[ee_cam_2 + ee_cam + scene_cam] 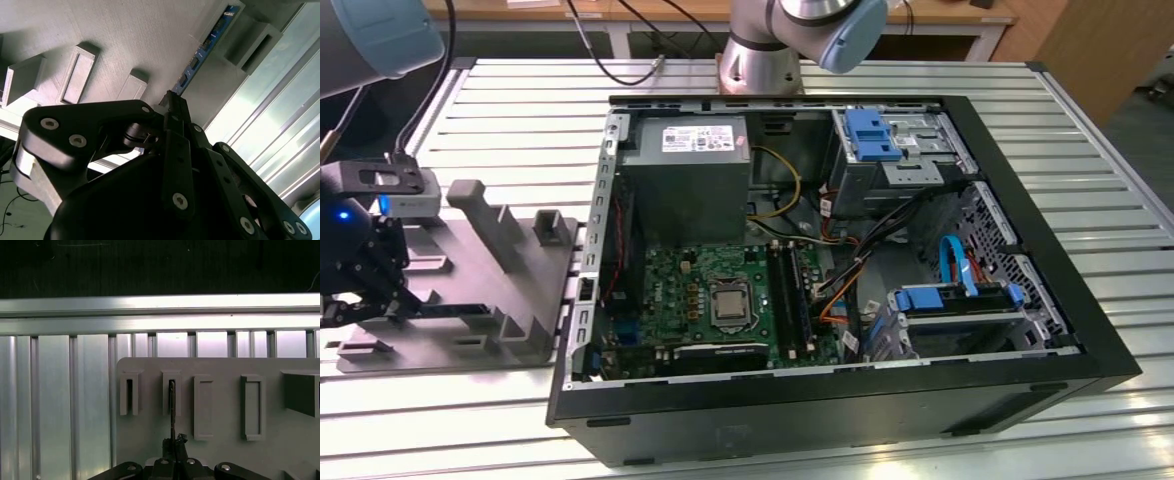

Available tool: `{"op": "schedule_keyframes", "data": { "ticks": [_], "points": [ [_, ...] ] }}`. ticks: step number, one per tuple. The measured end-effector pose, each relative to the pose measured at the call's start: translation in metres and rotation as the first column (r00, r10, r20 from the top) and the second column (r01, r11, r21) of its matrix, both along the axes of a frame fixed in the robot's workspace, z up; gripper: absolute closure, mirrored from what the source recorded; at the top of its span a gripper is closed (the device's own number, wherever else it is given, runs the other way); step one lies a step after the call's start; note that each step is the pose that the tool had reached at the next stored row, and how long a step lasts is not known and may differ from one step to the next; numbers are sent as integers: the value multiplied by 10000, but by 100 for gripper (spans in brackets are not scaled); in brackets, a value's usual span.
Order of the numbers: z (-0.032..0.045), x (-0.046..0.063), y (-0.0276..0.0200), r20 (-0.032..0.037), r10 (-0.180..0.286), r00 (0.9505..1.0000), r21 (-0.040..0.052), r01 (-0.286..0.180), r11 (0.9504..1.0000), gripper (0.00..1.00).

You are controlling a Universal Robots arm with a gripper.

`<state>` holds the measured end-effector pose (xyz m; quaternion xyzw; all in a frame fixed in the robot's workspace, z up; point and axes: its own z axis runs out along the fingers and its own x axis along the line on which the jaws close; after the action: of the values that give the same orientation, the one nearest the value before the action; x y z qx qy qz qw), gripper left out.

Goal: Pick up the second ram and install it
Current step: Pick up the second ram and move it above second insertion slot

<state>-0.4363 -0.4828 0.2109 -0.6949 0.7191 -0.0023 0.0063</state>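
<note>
Jaws look clenched: the gripper (172, 103) is pinching one end of the second ram (202, 47), and the stick runs away from the fingertips along the grey holder (225, 367). In the first wrist view the stick shows edge-on, a thin dark line going into one of the holder's slots (172, 390). So I'd say it's grabbed but not lifted out yet.

In the exterior view all this sits at the exterior view's left, well apart from the open computer case (854, 425) in the middle of the slatted table (1081, 130).

What worries me:
- The grip is on one end only. With the far end down in the holder, any tilt could bind the stick in its slot, or swing it in the jaws once it's free.
- It's a thin board, so if it slips even a little it'll reach the motherboard (674, 290) crooked.
- The long black memory slots (787, 290) have orange cables (834, 295) just beside them on the exterior view's right. A skewed stick could snag there or miss the slot and get pressed onto the edge.
</note>
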Motion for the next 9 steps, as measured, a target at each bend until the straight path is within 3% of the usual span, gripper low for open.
{"op": "schedule_keyframes", "data": {
  "ticks": [9],
  "points": [
    [30,0,0,-4,0,10000,-2,0,10000,89]
  ]
}}
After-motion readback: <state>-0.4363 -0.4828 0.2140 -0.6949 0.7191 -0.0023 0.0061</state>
